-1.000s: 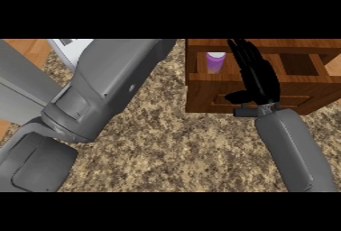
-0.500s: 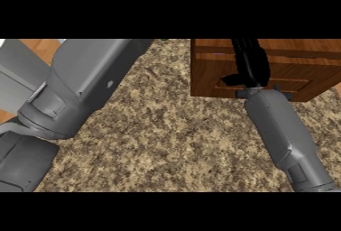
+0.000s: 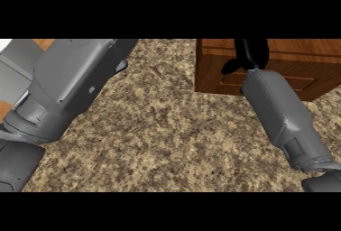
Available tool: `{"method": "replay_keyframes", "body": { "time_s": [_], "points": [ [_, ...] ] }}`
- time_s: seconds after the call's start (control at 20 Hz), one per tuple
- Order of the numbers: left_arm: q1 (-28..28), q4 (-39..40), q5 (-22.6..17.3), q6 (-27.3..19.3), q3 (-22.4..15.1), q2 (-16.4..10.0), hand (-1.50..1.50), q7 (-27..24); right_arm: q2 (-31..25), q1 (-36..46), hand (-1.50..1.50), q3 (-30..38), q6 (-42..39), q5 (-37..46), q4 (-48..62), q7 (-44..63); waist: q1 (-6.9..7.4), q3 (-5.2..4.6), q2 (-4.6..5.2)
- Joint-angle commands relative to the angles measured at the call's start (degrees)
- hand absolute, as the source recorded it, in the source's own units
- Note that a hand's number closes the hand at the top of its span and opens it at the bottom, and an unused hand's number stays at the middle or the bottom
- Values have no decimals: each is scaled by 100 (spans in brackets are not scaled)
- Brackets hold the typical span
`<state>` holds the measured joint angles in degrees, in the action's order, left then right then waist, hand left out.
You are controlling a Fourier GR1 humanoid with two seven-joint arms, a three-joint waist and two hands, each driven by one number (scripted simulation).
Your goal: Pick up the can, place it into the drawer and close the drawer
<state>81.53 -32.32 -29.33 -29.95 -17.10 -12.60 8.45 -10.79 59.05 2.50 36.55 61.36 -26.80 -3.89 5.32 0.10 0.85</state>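
The wooden drawer unit (image 3: 296, 67) stands at the top right of the head view. Its front panel looks flush with the box. No can shows anywhere; the drawer's inside is hidden. My right hand (image 3: 250, 53) lies flat against the wooden front with straight fingers pointing away from me and the thumb out to the left. It holds nothing. Its grey forearm (image 3: 283, 113) runs down to the lower right edge. My left forearm (image 3: 70, 85) fills the left side, and its hand is cut off by the top edge.
A speckled brown stone counter (image 3: 166, 135) spreads between the two arms. At the far left edge a strip of orange wood (image 3: 5, 110) and a pale patch (image 3: 6, 44) show behind the left arm.
One second ago the drawer stood open with a purple can inside. The right hand has pushed forward, the drawer has slid in, and the can is hidden now.
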Motion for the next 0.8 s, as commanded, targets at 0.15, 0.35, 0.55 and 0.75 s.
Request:
{"method": "replay_keyframes", "body": {
  "time_s": [0.15, 0.35, 0.55, 0.75],
  "points": [
    [-373, -744, 22, 67, -96, -273, -150, 437, -28, 637, -150, 216, 409, 1, 594, -90, 166, -3, -1],
    [-526, -1042, 44, 83, -96, -412, -150, 478, -188, 1002, -150, 532, 80, -379, 650, -414, 147, 2, 23],
    [-844, -1336, 8, 128, -46, -524, -150, 407, 129, 1044, -150, 809, 107, -761, 584, -796, 135, 4, 30],
    [-1209, -1732, -1, 249, -81, -755, -150, 508, 37, 1183, -150, 956, -21, -854, 714, -923, 196, -2, 6]
  ]
}}
